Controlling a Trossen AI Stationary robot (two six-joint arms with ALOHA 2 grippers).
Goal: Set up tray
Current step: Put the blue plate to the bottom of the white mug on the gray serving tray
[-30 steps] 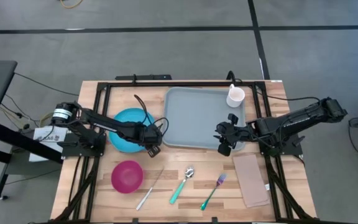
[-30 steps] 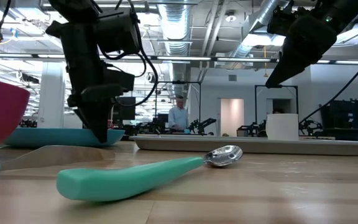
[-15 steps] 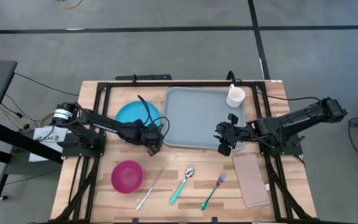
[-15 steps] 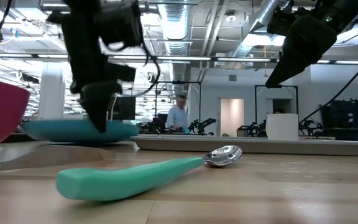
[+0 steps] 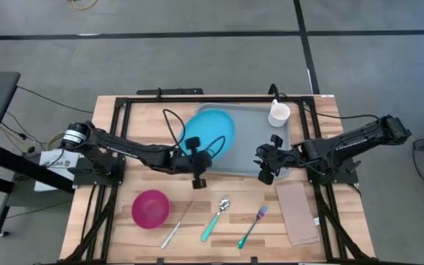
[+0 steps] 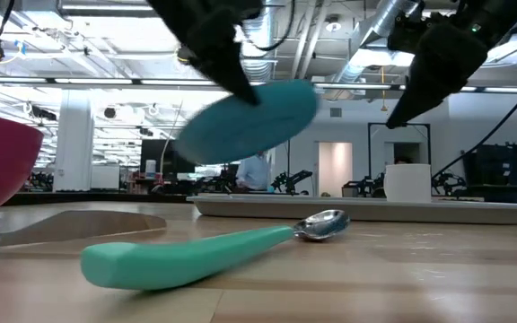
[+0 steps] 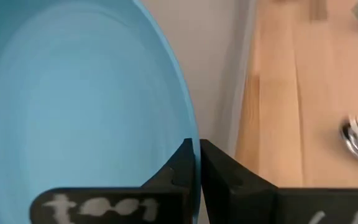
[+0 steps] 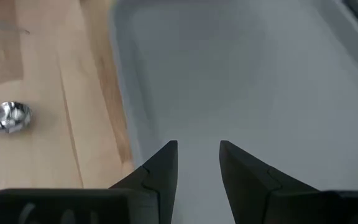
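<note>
Lifted off the tabletop (image 5: 124, 221) since a second ago: the blue plate (image 5: 210, 132), carried from beside the tray (image 5: 263, 143) to above the tray's left part, tilted in the air as seen in the low view. Tray itself unmoved, lying at the far middle of the tabletop, with a white cup (image 5: 279, 114) standing in its far right corner.

Left claw (image 5: 197, 163) closed tight on the plate's near rim, just at the tray's near left edge. Right claw (image 5: 265, 168) hovering over the tray's near right edge, partly open, holding nothing.

Step in hand, as a judgement: bringing the plate onto the tray. Next move calls for levelling the plate, lowering it flat inside the raised rim, away from the cup, then opening the claw.

Near the tray's front edge: pink bowl (image 5: 150, 207), knife (image 5: 177, 224), teal spoon (image 5: 215, 218), teal fork (image 5: 252, 225), tan napkin (image 5: 297, 212), all apart from the tray.

Hard to make out: how high the plate hangs above the tray. Left part of the tray hidden under the plate.
</note>
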